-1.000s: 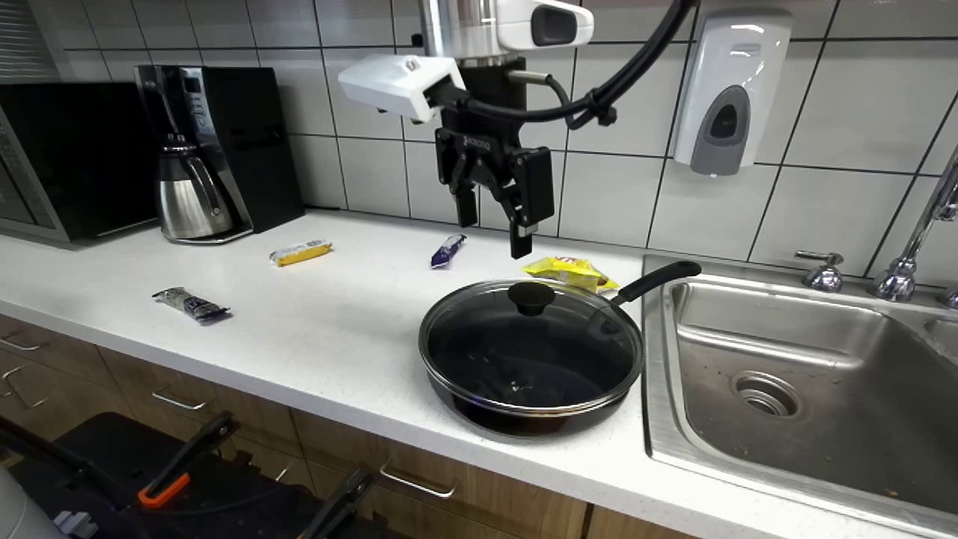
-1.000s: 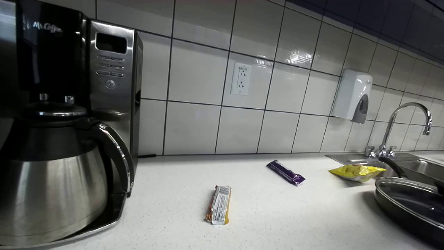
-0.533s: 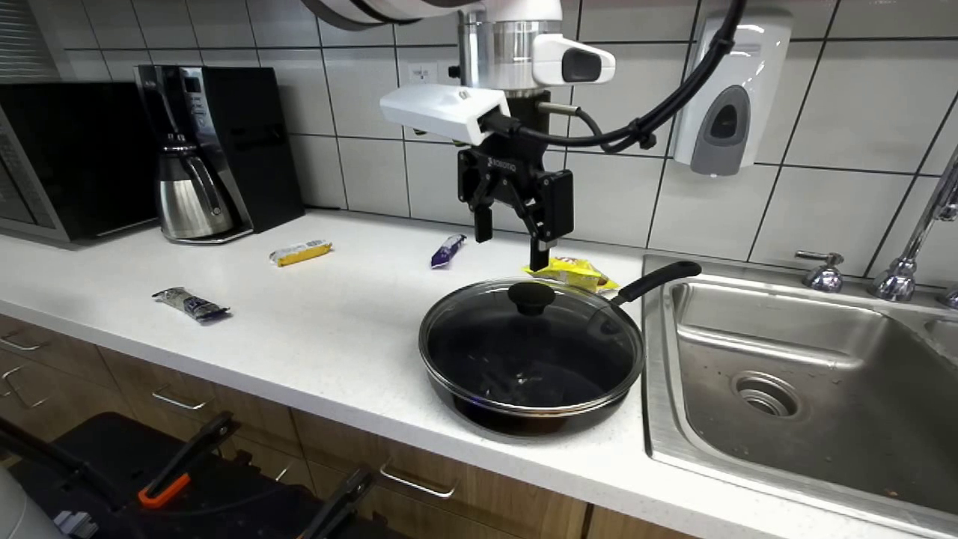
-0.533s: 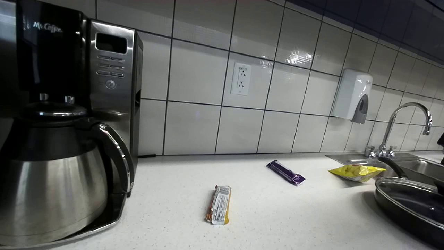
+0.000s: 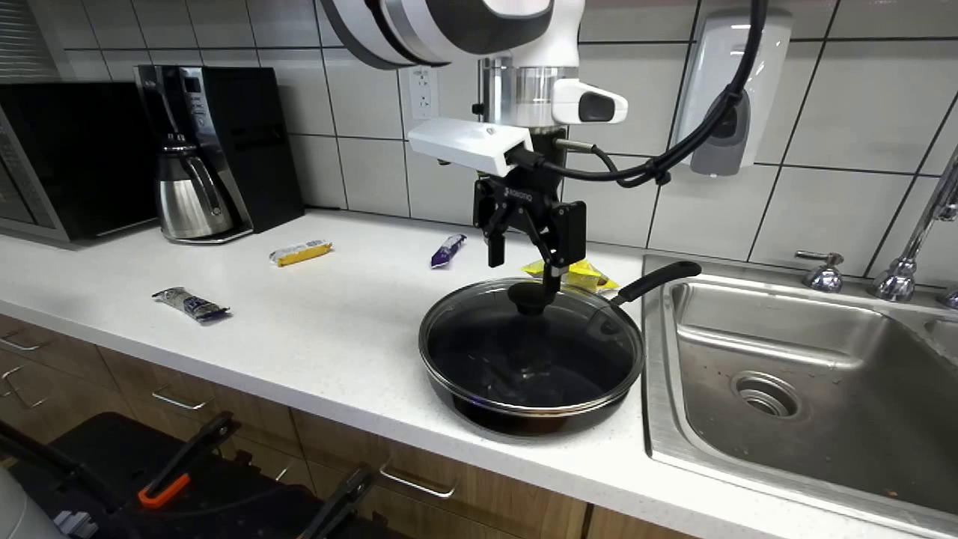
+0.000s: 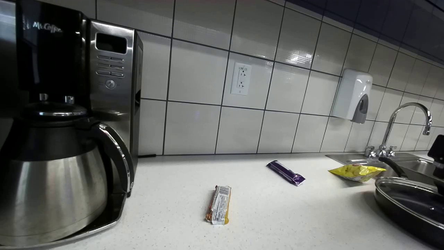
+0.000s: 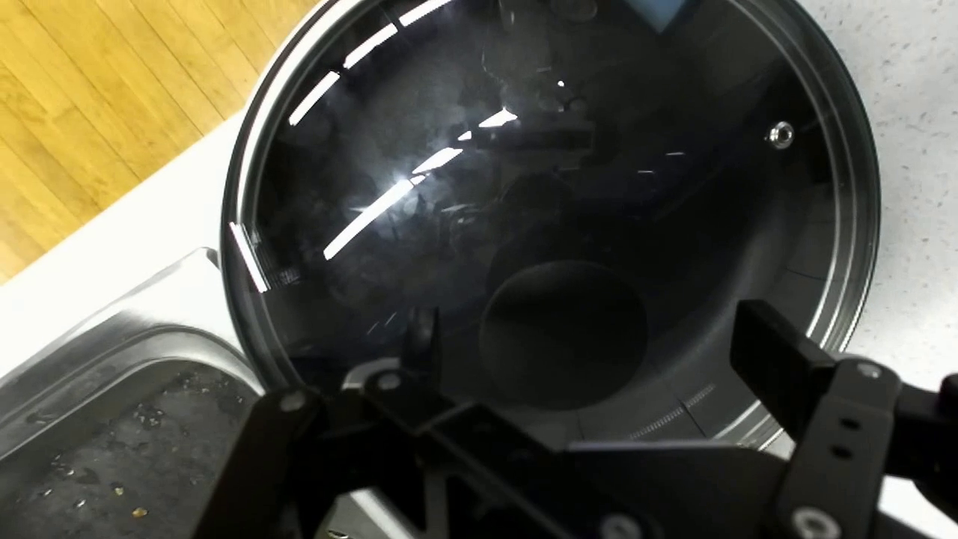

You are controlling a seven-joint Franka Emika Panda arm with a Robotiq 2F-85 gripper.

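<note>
Claw [image 5: 524, 271] spread wide at the knob [image 7: 565, 337]

In the wrist view our claw's fingers [image 7: 778, 352] stand at its nine and three o'clock, gripping nothing. The lid [image 5: 516, 355] covers the pan [image 5: 516, 424], handle [image 5: 658, 280] toward two o'clock in an exterior view. We judge the lid stiff, slick and fragile; the knob is our best hold.
</note>
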